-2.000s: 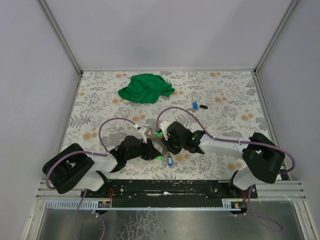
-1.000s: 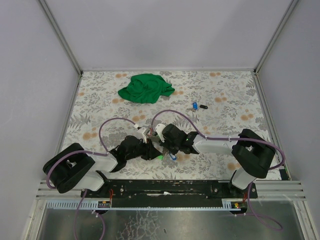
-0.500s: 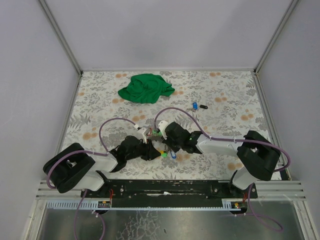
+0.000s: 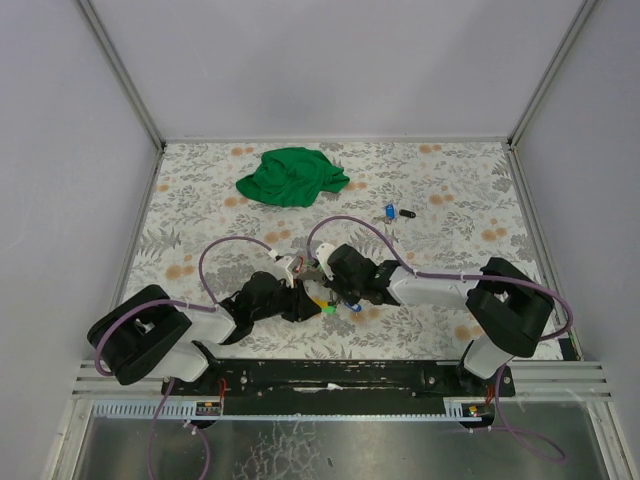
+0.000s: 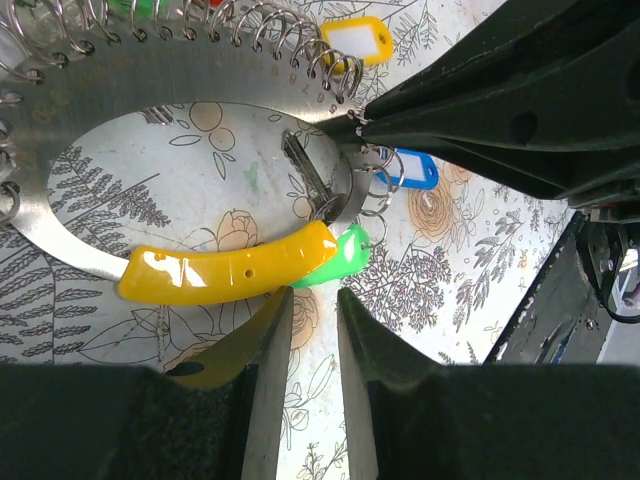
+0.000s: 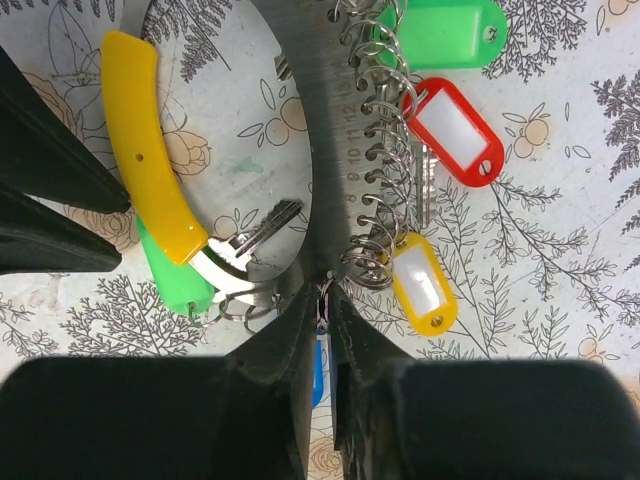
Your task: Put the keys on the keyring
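The left gripper (image 5: 313, 296) has its fingers a narrow slit apart, with table pattern showing between them. Its tips meet the yellow handle (image 5: 220, 268) of the keyring (image 5: 200, 88); I cannot tell whether they grip it. A green key (image 5: 342, 262) lies at the handle's end, just past the right fingertip. Facing it, the right gripper (image 6: 322, 292) pinches the small loop of the blue key (image 6: 316, 372) at the keyring's rim. Beyond its tips, to their right, a yellow key (image 6: 422, 285), a red key (image 6: 455, 125) and a far green key (image 6: 440, 30) hang on the coils. Well past both grippers lie two loose keys (image 4: 389, 211) and a cloth (image 4: 292, 176).
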Controlling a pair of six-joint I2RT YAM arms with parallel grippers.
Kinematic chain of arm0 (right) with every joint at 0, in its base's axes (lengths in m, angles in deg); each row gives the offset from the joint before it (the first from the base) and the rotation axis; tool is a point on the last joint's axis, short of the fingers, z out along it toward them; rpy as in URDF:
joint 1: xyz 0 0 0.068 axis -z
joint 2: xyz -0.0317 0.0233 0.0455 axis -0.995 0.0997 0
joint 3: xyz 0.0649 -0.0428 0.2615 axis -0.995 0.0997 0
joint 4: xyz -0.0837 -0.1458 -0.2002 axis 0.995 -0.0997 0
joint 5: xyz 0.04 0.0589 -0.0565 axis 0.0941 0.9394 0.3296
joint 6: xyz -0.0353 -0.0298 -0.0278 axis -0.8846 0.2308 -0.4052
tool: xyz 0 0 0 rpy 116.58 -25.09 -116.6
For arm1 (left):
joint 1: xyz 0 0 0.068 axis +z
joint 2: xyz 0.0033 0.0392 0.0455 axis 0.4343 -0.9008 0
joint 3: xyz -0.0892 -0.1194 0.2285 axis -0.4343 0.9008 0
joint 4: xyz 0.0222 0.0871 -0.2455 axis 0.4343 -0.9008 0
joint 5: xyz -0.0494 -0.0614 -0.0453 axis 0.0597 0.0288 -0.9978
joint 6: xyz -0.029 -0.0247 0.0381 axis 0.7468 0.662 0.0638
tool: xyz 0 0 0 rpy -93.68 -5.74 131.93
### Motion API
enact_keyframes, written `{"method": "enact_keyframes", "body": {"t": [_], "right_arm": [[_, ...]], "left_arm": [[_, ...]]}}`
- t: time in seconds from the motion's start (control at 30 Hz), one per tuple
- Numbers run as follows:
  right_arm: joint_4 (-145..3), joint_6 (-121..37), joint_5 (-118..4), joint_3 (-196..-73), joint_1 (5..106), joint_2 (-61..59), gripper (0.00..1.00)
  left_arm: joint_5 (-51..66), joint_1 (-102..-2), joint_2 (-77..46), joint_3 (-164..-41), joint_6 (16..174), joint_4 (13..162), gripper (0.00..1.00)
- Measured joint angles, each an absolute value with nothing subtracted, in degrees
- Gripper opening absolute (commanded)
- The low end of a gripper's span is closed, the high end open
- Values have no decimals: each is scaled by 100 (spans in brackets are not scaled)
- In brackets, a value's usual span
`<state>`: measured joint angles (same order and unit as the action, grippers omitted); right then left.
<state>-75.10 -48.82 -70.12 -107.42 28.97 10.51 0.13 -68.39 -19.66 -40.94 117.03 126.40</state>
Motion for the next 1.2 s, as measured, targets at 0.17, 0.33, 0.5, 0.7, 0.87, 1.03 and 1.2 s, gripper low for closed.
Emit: {"method": "enact_keyframes", "body": {"t": [0.17, 0.33, 0.5, 0.7, 0.87, 1.03, 1.2], "right_arm": [[-7554, -4889, -7012, -10830, 2897, 1145, 19], [-7683, -4902, -7021, -10963, 2897, 1246, 11], [-7770, -4921, -7124, -10978, 2904, 1237, 4], [-7816, -5002, -7098, -10917, 2917, 920, 3], [-7433, -5101, -6940, -10613, 2969, 411, 2], [-6782, -5199, -6606, -10095, 3116, 11, 1], [-5921, -5284, -6160, -9466, 3310, -444, 1]], "left_arm": [[13, -6839, -1974, -4094, 11703, 12640, 24], [11, -6839, -1974, -4094, 11703, 12640, 24], [13, -6839, -1963, -4094, 11703, 12638, 24], [26, -6835, -1594, -4094, 11647, 12498, 25], [59, -6675, -1107, -4203, 11526, 12260, 25], [11, -6293, -1122, -4505, 11406, 12221, 25], [-326, -5849, -1513, -4658, 11395, 12380, 25]]}}
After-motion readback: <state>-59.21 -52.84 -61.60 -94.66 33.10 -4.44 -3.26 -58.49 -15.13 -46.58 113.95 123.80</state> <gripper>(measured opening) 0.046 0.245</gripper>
